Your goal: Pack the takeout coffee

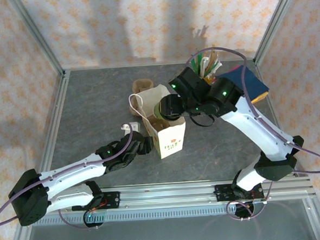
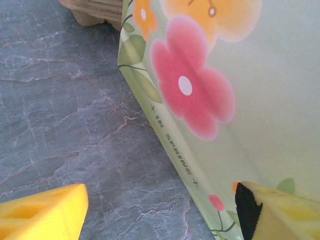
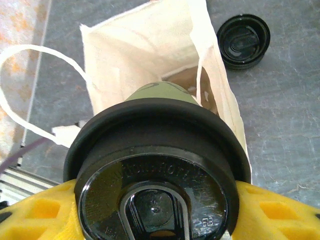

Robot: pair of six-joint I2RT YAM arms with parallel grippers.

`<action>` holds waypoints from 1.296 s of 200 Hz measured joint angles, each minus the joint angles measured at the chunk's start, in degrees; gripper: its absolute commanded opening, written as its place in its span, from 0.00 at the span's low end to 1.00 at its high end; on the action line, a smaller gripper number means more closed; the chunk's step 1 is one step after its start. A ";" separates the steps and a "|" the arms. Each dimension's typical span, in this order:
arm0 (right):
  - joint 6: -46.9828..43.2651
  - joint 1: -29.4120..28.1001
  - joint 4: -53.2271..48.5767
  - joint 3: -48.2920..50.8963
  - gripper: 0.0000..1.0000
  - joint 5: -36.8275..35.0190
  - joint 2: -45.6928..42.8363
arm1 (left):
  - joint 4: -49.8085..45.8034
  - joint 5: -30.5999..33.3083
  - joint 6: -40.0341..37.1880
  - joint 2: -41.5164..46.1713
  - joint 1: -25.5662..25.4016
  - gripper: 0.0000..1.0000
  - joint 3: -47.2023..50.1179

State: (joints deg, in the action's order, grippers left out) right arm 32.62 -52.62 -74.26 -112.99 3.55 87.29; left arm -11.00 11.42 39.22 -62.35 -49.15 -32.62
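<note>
Right gripper pinching coffee cup above open paper bag, mid-desk; left gripper standing spread at bag's corner

Peach floral wallpaper walls, grey marbled tabletop

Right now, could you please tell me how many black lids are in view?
2. One lid sits on the cup that the right gripper holds over the open bag; a loose lid lies on the table beside the bag. More may be hidden inside it.
</note>
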 measured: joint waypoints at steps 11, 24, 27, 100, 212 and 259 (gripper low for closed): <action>-0.02 -0.11 0.02 0.50 0.54 0.02 0.46 | -0.04 0.09 -0.22 0.57 0.00 0.80 0.00; -0.11 -0.24 0.04 0.90 0.54 0.04 1.27 | -0.07 0.24 -0.24 1.03 0.00 0.80 0.00; -0.11 -0.26 0.04 0.94 0.54 0.02 1.46 | -0.07 0.26 -0.24 1.07 0.00 0.80 0.00; -5.31 -0.37 0.07 0.90 0.55 0.22 8.83 | -0.17 0.57 -1.36 2.49 0.00 0.80 -0.28; -7.82 -0.37 0.09 1.90 0.55 1.68 12.96 | -1.44 2.58 -3.28 7.37 0.00 0.84 -1.09; -7.76 -0.37 0.09 4.72 0.54 2.89 13.64 | -1.57 2.58 -3.80 6.49 0.00 0.85 -1.09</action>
State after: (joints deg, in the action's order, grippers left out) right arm 24.86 -52.99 -74.17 -108.27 6.44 100.92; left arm -12.58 14.00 35.42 -55.86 -49.15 -33.71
